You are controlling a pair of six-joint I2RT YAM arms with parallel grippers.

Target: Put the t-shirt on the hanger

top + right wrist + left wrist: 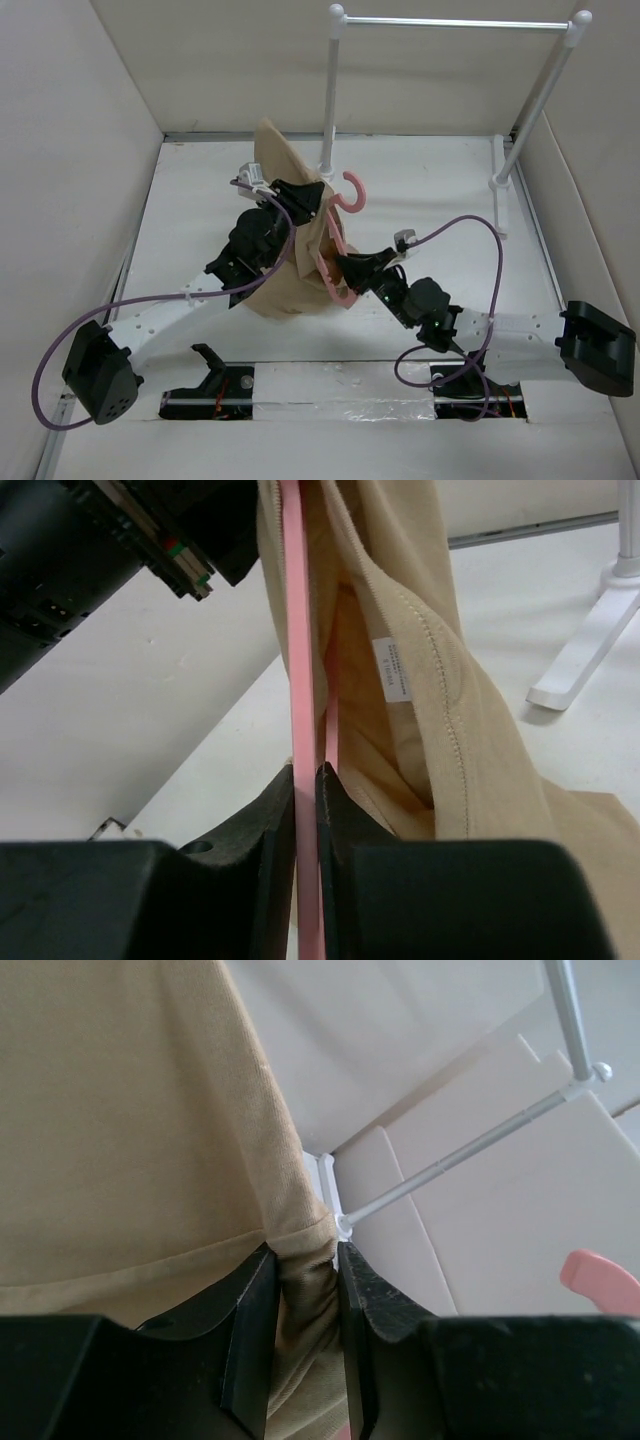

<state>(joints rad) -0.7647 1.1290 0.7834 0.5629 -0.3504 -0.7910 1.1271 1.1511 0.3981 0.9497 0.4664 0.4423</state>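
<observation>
The tan-beige t-shirt (285, 270) hangs bunched in mid-table, lifted by my left gripper (305, 205), which is shut on a fold of its cloth (305, 1290). The pink hanger (345, 235) stands upright beside it, hook (354, 192) on top, its lower part against the shirt. My right gripper (345, 268) is shut on a thin pink bar of the hanger (298, 680). In the right wrist view the shirt's neck opening with a white label (395, 668) lies right beside the hanger bar.
A white rail (455, 22) on two posts (329, 100) stands at the back, with feet on the table (500, 185). White walls enclose the table on the left (70, 180) and right. Purple cables (470, 225) loop from both arms.
</observation>
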